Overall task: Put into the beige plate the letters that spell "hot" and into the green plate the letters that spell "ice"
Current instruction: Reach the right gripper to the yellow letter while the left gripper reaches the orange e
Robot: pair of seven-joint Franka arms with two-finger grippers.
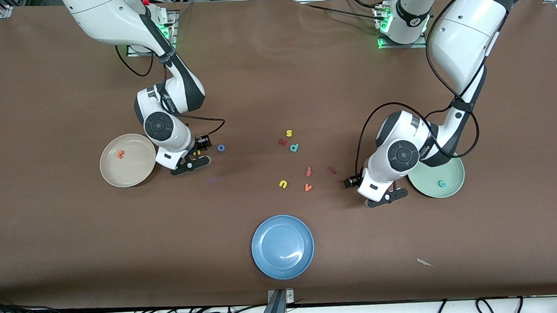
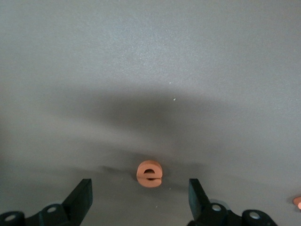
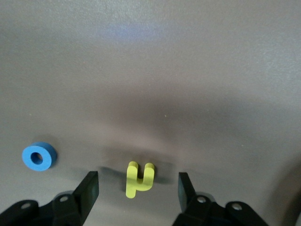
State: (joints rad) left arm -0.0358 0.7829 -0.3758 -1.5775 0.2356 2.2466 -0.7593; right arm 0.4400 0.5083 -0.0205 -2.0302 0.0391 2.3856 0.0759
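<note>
My right gripper [image 1: 196,154] stands open low over the table beside the beige plate [image 1: 112,172], which holds the orange t [image 1: 121,154]. In the right wrist view the yellow h [image 3: 138,179] lies on the table between the open fingers of that gripper [image 3: 137,187], touching neither. The blue o [image 1: 221,148] [image 3: 39,156] lies just beside it. My left gripper [image 1: 376,193] is open beside the green plate [image 1: 454,185], which holds the teal c [image 1: 442,183]. The orange e [image 2: 149,173] lies just ahead of its [image 2: 139,188] open fingers. The dark red i [image 1: 332,170] lies nearby.
Loose letters lie mid-table: a yellow s [image 1: 288,133], a dark red letter [image 1: 282,141], a teal p [image 1: 294,147], an orange-red f [image 1: 309,171], a yellow u [image 1: 283,184] and an orange v [image 1: 308,187]. A blue plate [image 1: 282,246] sits nearer the front camera.
</note>
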